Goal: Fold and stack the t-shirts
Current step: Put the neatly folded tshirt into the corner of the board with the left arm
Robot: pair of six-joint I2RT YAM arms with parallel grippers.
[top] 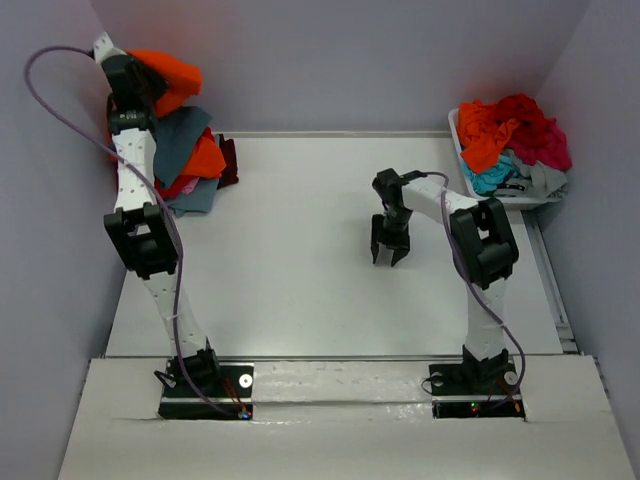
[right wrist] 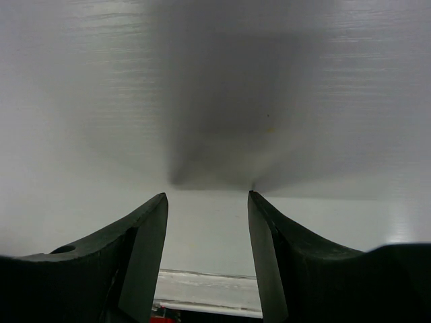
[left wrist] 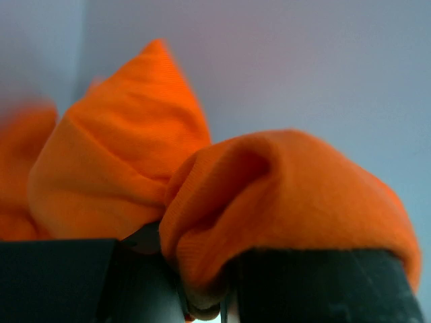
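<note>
The bright orange t-shirt (left wrist: 202,195) is bunched in the left hand (left wrist: 202,286), its fingers pinched narrow on the cloth. It is held up at the far-left corner, near a pile of other shirts (top: 195,165). Well apart, the right hand (right wrist: 207,222) hangs half open and empty over the tabletop (top: 290,290).

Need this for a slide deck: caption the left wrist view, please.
Left pincer clamped on a bunched bright orange t-shirt against a plain wall.

Scanning all three views: no legible text, label, brand, number or sign. Orange t-shirt (left wrist: 283,195) pinched in left end effector (left wrist: 202,296): plain cloth, no print. Surface (right wrist: 215,101) ahead of right end effector (right wrist: 206,202): blank white.
</note>
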